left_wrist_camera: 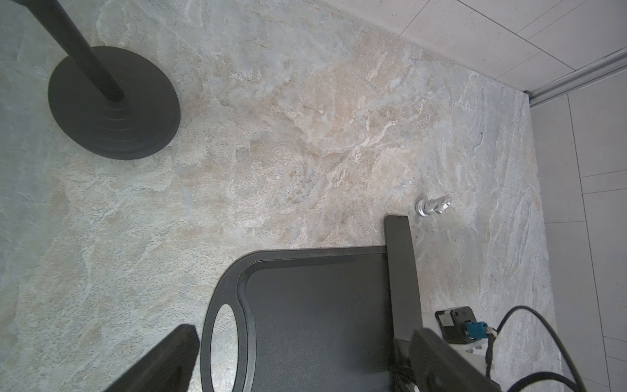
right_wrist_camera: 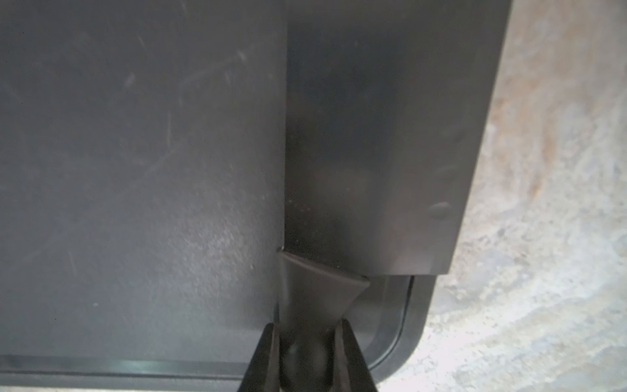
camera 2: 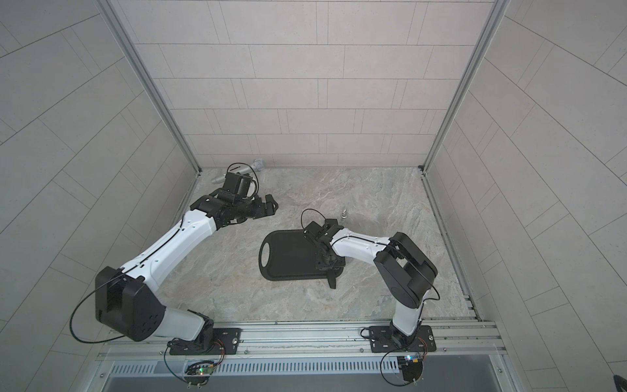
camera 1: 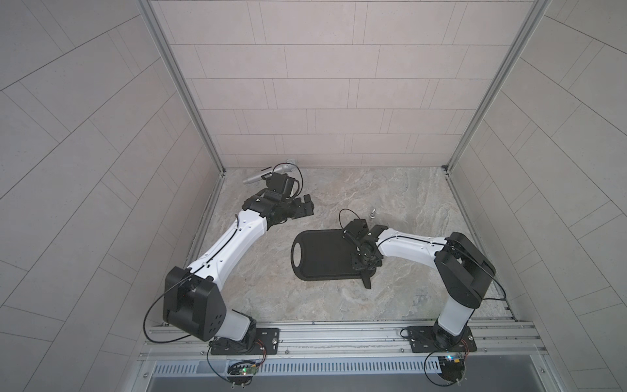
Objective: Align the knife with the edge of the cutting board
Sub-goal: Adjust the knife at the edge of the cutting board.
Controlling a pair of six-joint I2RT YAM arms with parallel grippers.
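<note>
Your right gripper (right_wrist_camera: 307, 342) is clamped tight on the handle of the knife (right_wrist_camera: 373, 152), at the lower right corner of the cutting board (camera 1: 322, 258) in both top views. The knife's long axis runs up the frame along the board's right short edge. Its blade lies flat over the rim, its outer side overhanging the table (camera 1: 407, 190), and the handle end pokes past the lower edge. It looks nearly parallel, so I judge only a small twist or slide is needed. Your left gripper (camera 1: 307, 205) hangs with jaws apart, well away at upper left by the microphone stand (left_wrist_camera: 113, 101). Mind the small silver fitting (left_wrist_camera: 434, 207) near the blade tip.
</note>
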